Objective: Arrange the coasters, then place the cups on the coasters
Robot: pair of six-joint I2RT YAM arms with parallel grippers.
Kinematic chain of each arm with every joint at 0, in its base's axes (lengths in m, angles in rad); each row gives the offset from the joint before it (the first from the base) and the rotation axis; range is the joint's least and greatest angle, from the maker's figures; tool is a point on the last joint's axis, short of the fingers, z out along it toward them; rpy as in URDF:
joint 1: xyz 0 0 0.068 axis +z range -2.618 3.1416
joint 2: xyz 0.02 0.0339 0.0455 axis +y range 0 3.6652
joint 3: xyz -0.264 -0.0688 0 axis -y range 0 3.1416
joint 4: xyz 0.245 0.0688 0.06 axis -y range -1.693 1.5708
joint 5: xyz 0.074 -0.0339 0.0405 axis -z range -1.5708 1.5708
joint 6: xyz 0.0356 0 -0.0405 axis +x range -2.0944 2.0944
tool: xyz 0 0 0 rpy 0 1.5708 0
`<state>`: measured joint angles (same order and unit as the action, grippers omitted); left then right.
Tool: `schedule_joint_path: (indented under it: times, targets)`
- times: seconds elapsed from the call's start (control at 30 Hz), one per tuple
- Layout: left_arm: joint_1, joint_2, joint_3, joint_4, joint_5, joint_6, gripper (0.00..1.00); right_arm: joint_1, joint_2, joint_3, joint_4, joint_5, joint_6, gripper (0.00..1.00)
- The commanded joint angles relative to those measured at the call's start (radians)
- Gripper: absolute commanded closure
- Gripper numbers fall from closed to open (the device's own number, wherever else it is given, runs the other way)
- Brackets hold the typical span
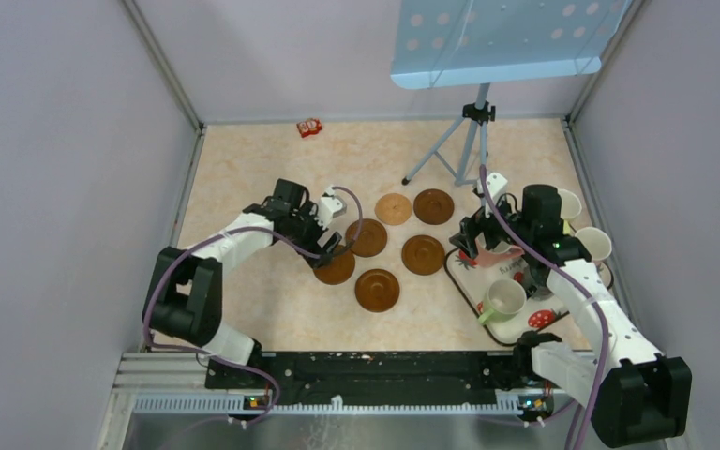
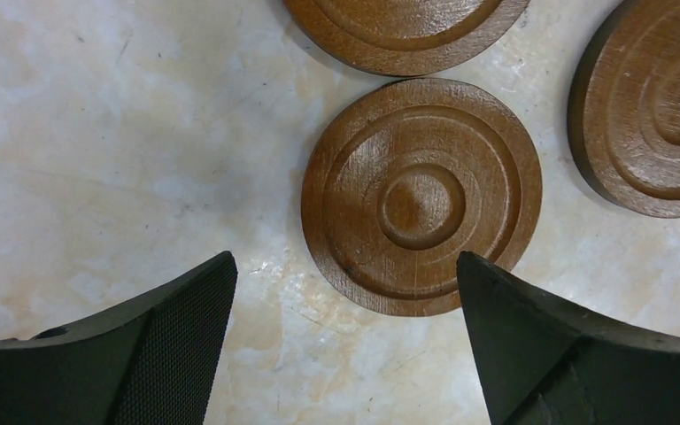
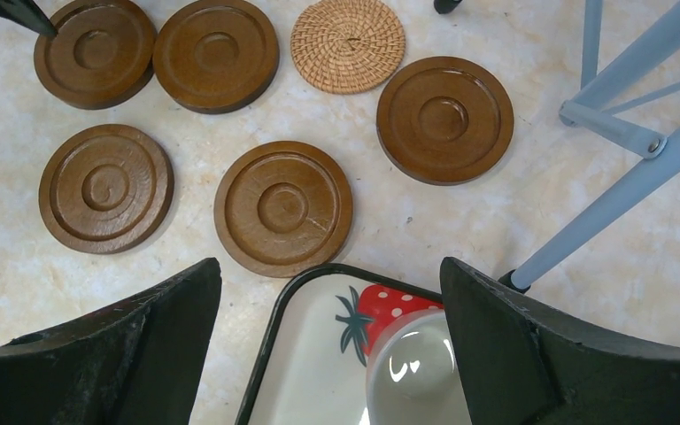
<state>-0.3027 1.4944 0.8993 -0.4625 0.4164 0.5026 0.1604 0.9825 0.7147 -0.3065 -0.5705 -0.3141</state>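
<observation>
- The left gripper (image 2: pixel 345 266) is hovering with its fingers spread wide and nothing between them.
- A ringed brown coaster (image 2: pixel 421 197) is lying flat on the table (image 2: pixel 97 133) just ahead of the fingertips. It is sitting off-centre, toward the right-hand finger.
- A second disc (image 2: pixel 407 31) is lying just beyond it, with a gap too thin to judge. A third (image 2: pixel 651 133) is lying off past the right-hand finger, clearly apart.
- The step looks like coaster arranging. The wrist probably needs sliding sideways until the disc is centred. The tips then need to go right down to the table, because the rim is low and a high pinch would likely skid off.
- The far neighbour is close enough that a push forward risks nudging it.
- The right gripper (image 3: pixel 329 263) is hanging with its jaws apart and empty over a corner of the strawberry tray (image 3: pixel 270 354).
- A pale-lined cup (image 3: pixel 412 363) is sitting directly below it, nearer the right-hand finger.
- Ahead of that gripper, five wooden discs and one woven coaster (image 3: pixel 347 44) are lying loosely grouped.
- The cup's handle and outer colour are being cut off by the frame edge.
- In the top view the left fingertips are showing beside a brown coaster, and the right arm is partly covering the cups beside it, so no count is possible.
</observation>
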Motion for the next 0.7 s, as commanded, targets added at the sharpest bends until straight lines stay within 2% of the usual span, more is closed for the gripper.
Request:
schedule_joint_path:
  times: [0.0, 0.23, 0.67]
  targets:
    - [-0.029, 0.053, 0.062, 0.042, -0.093, -0.07, 0.01, 0.002, -0.011, 0.027, 0.027, 0.015, -0.012, 0.08]
    - [-0.052, 0.085, 0.057, 0.091, -0.13, -0.141, 0.01, 0.001, 0.022, 0.043, 0.029, 0.074, 0.023, 0.06]
    - [-0.058, 0.253, 0.111, 0.055, -0.295, -0.109, 0.01, 0.002, -0.02, 0.044, 0.083, 0.2, 0.15, 0.02]
